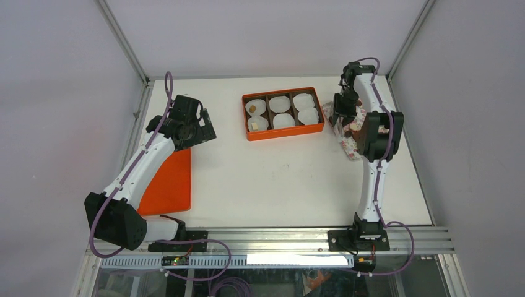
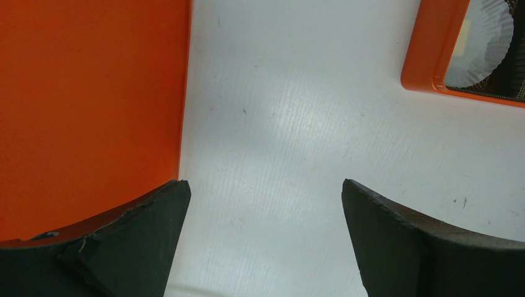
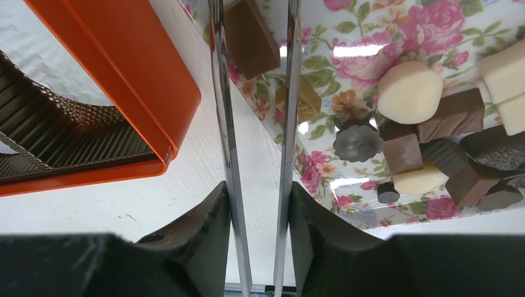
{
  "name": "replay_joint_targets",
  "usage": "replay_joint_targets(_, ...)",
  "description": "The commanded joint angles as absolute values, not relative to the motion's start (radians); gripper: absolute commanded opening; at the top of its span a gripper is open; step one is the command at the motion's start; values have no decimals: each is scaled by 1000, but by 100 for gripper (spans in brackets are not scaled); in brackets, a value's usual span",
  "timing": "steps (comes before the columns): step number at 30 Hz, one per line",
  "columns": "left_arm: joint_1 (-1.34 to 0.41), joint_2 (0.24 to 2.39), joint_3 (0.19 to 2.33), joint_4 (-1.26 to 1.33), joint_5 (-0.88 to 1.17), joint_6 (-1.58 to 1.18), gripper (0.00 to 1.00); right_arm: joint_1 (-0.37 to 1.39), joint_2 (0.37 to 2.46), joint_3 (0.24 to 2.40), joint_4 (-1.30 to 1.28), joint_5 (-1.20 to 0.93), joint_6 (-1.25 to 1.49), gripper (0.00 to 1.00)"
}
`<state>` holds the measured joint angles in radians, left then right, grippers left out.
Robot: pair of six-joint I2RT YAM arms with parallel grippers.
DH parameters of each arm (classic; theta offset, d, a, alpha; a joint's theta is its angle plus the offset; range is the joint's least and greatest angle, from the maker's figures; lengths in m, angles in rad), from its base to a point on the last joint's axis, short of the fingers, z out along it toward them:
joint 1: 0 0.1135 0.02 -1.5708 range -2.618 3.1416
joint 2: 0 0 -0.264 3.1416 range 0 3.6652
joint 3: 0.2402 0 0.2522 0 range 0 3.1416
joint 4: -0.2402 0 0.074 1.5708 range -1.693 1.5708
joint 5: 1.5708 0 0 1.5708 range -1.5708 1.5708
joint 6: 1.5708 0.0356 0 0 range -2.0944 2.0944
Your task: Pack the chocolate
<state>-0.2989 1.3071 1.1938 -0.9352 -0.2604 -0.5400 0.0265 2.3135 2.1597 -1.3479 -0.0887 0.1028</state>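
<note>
Several chocolates, brown, tan and cream, lie heaped on the floral tray (image 3: pixel 347 37), among them a cream round one (image 3: pixel 410 91) and a brown cube (image 3: pixel 402 154). My right gripper (image 3: pixel 260 192) is shut on metal tongs (image 3: pixel 221 111) over the tray's left edge. A brown piece (image 3: pixel 251 37) lies between the tong blades; whether they clamp it I cannot tell. The orange box (image 1: pixel 283 133) holds white paper cups; the two left cups hold a tan piece each (image 1: pixel 252 109). My left gripper (image 2: pixel 266 192) is open and empty over bare table.
The orange lid (image 1: pixel 167 185) lies flat at the left, under my left arm, and shows in the left wrist view (image 2: pixel 86 111). The box corner (image 2: pixel 433 55) with a paper cup (image 2: pixel 486 43) is to the upper right of the left gripper. Walls enclose the table.
</note>
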Motion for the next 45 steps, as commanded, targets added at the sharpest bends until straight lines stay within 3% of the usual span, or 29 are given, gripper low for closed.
replay_joint_targets(1, -288, 1283, 1194, -905, -275, -538, 99, 10, 2197, 2142, -1345, -69, 102, 0)
replay_joint_targets(24, -288, 1278, 1192, -902, -259, -554, 99, 5, 1917, 2052, -1303, -187, 154, 0)
replay_joint_targets(31, -288, 1289, 1197, -894, -238, -566, 99, 134, 1855, 2044, -1245, -198, 214, 0)
replay_joint_targets(45, -288, 1257, 1183, -896, -224, -572, 99, 417, 2087, 2225, -1213, -80, 294, 0)
